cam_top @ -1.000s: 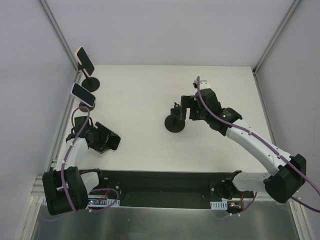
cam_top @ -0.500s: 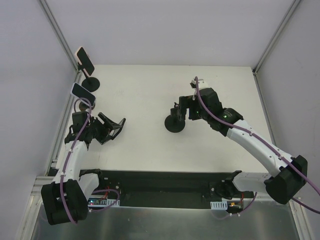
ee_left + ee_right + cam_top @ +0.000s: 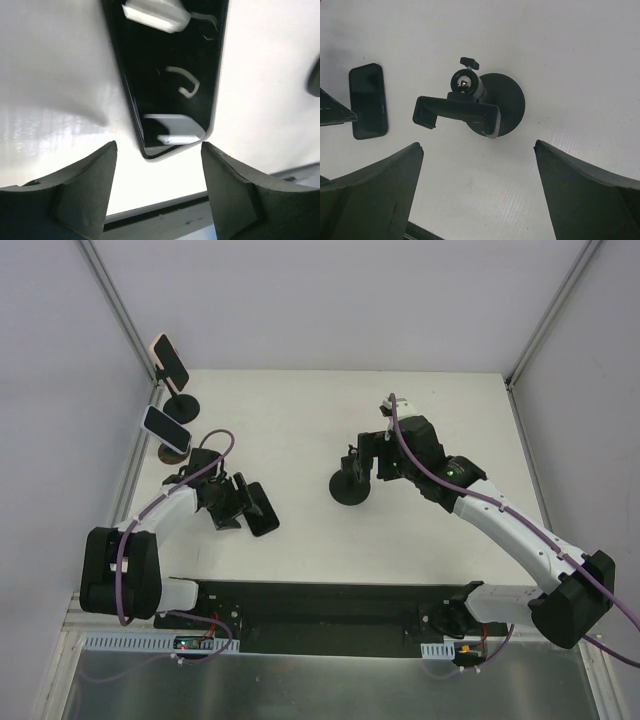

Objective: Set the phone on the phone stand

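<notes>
The phone (image 3: 263, 511) is a black glossy slab lying flat on the white table (image 3: 300, 420). My left gripper (image 3: 243, 507) stands open just left of it. In the left wrist view the phone (image 3: 170, 75) has its near end reaching between the fingertips (image 3: 111, 150), and neither finger touches it. The phone stand (image 3: 350, 486) is black with a round base; its clamp (image 3: 457, 112) is empty. My right gripper (image 3: 368, 458) hovers open above the stand (image 3: 506, 102). The right wrist view also shows the phone (image 3: 368, 100) at the left.
Two other phones (image 3: 170, 362) (image 3: 166, 428) sit on stands along the left wall, the farther one on a black base (image 3: 181, 407). The black base rail (image 3: 330, 605) runs along the table's near edge.
My left arm has swung its gripper rightward, away from the left wall, and the gripper now points at the phone, which shows beyond its fingertips. The right arm has hardly moved.
</notes>
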